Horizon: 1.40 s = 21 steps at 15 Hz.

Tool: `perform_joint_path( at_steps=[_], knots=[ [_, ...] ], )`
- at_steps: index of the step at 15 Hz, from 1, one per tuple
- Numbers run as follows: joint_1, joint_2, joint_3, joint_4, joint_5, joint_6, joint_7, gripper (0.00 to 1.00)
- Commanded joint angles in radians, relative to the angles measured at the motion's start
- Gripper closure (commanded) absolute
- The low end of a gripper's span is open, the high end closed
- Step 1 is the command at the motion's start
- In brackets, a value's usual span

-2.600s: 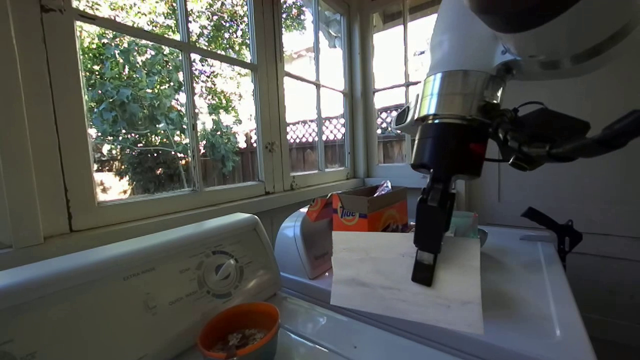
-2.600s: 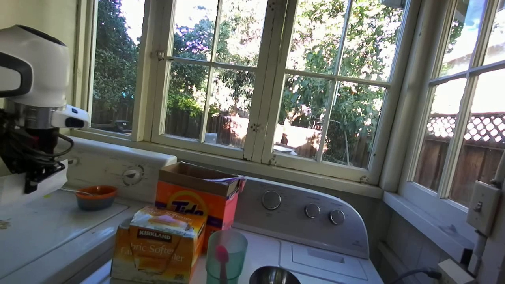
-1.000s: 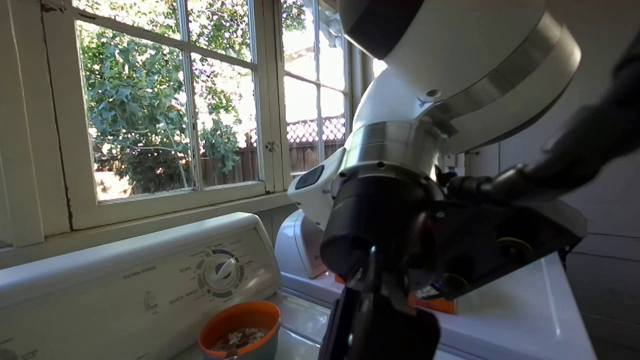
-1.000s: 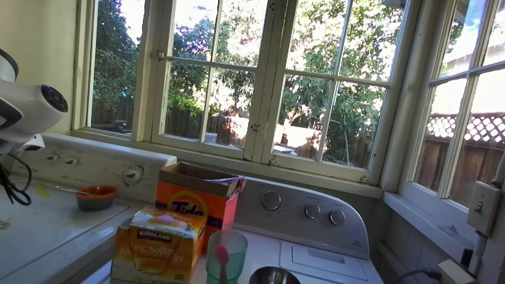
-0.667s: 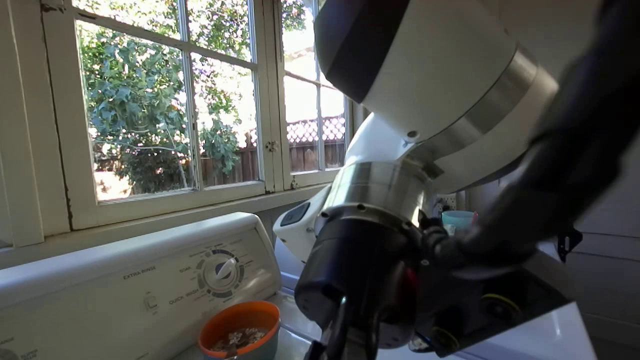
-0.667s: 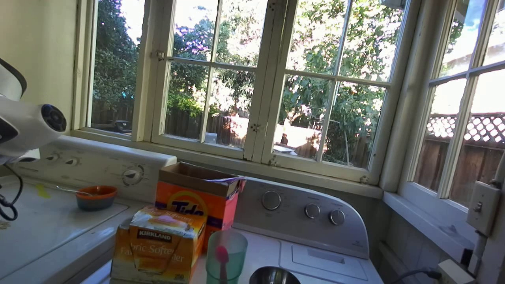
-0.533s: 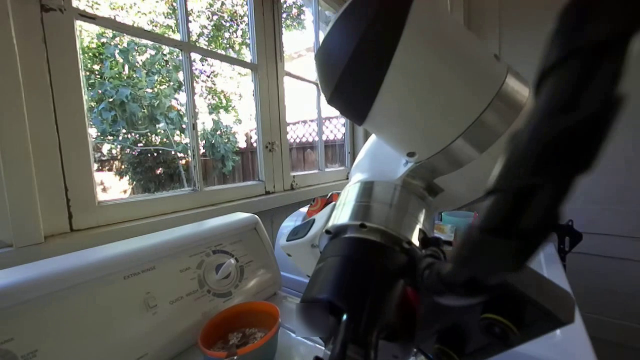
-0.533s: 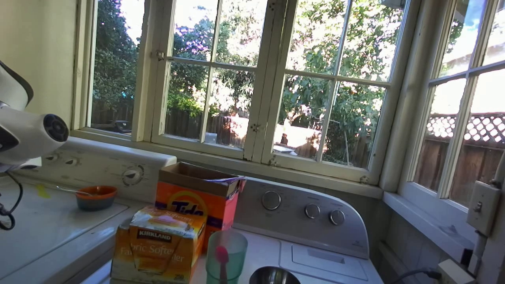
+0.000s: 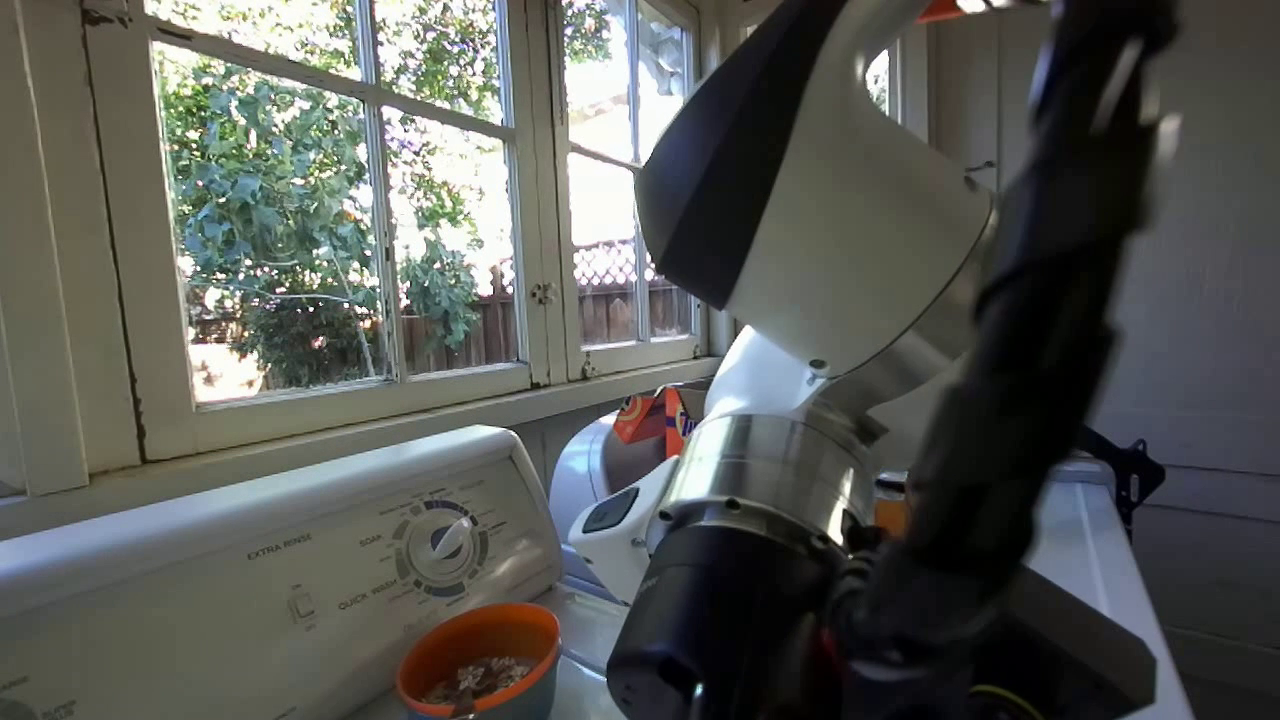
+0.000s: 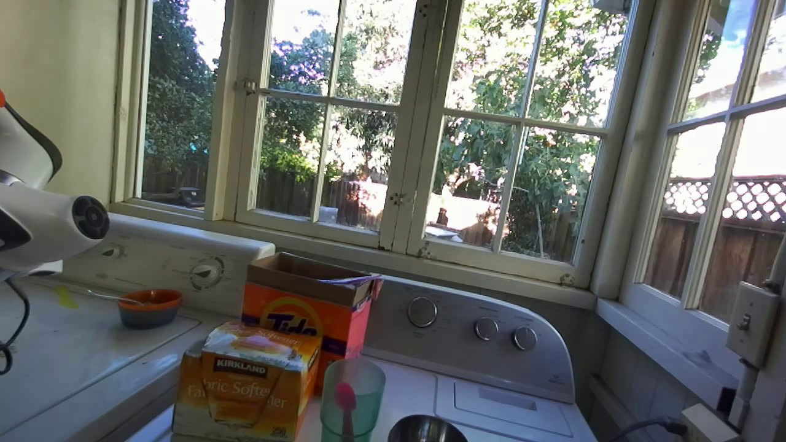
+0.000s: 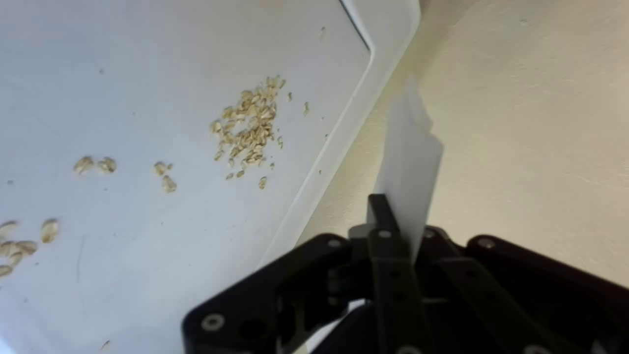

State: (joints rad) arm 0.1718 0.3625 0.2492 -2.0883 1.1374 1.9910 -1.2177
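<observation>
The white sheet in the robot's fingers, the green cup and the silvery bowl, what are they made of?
White sheet: probably paper or thin card, with flat, dull sides; blur leaves it open.
Green cup: see-through, since the pink thing inside shows; likely smooth plastic, maybe glass.
Silvery bowl: seems polished metal, from its glossy reflections.

Arm (image 9: 850, 240) and hand (image 11: 402, 221): white, silver, black.

White shell smooth and rounded, crossed by a broad black panel (image 9: 735, 170). Silver collar (image 9: 765, 468), metallic sheen, small dark screw holes (image 9: 733, 505) spaced round one rim; black cylinder (image 9: 710, 615) adjoining. White side tab (image 9: 620, 560) bears a dark, rounded inset pad (image 9: 610, 511). White casing (image 10: 37, 227) carries a black round disc (image 10: 91, 217), button-like marks on its face. Thick black sleeve (image 9: 1020, 330), banded; thin black cable (image 10: 27, 312), looped. Dark angular box (image 9: 1085, 635) with a curved yellow line (image 9: 1003, 695). Hand: matte black links (image 11: 255, 290), round pale screw heads (image 11: 213, 322); one side tinged dark maroon, to my eye.
</observation>
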Motion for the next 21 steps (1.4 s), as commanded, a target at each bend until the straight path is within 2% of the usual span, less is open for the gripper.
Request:
perform_joint_path(
  at_steps=[1, 6, 11, 18, 21],
  knots=[
    [-0.008, 0.071, -0.012, 0.039, 0.047, -0.091, 0.019, 1.0],
    [0.009, 0.133, -0.024, 0.065, 0.05, -0.113, 0.052, 1.0],
    [0.064, 0.141, -0.022, 0.067, 0.063, 0.007, 0.112, 1.0],
    [0.12, 0.13, -0.022, 0.061, -0.015, 0.135, 0.148, 1.0],
    [0.133, 0.123, -0.023, 0.058, -0.075, 0.174, 0.209, 1.0]
  ],
)
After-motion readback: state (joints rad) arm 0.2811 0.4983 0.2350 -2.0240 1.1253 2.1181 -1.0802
